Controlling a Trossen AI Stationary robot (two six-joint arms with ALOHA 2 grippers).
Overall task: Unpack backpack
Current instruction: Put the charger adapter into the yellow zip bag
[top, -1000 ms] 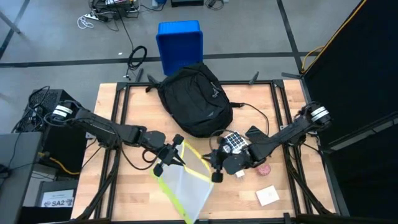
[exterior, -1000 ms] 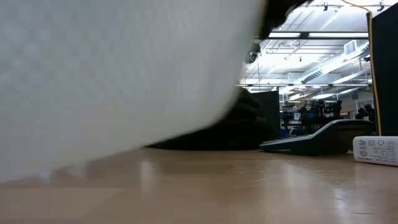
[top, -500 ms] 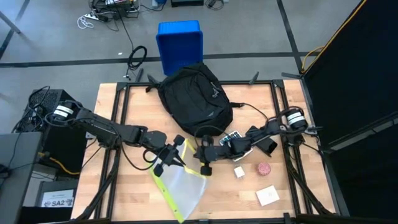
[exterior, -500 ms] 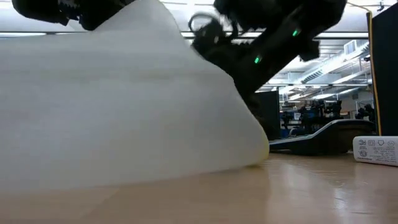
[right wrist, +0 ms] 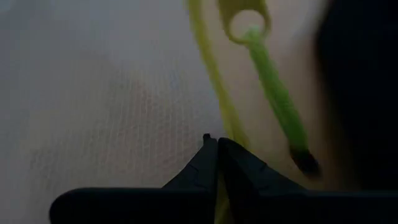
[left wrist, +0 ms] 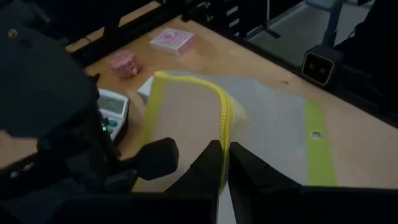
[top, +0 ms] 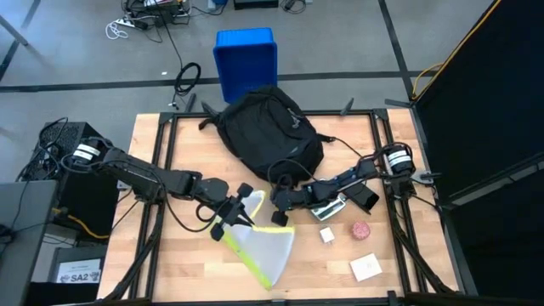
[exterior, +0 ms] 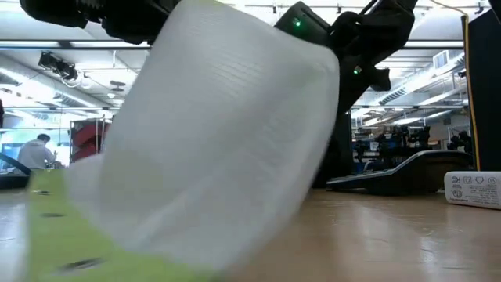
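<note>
High view | one backpack point(top: 270, 136) | one mesh pouch point(top: 259, 245) pinched by left pincer point(top: 235, 219), right pincer point(top: 279, 206)

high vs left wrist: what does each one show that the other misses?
Only the high view: the backpack, the blue bin behind the table, and both arms whole.
Only the left wrist view: the teeth of the yellow zipper along the mesh pouch's edge, held in the shut left gripper, and a grommet hole in its green strip.
Both: the pouch, the right gripper shut on its edge, the pink round piece and the card pack.
</note>
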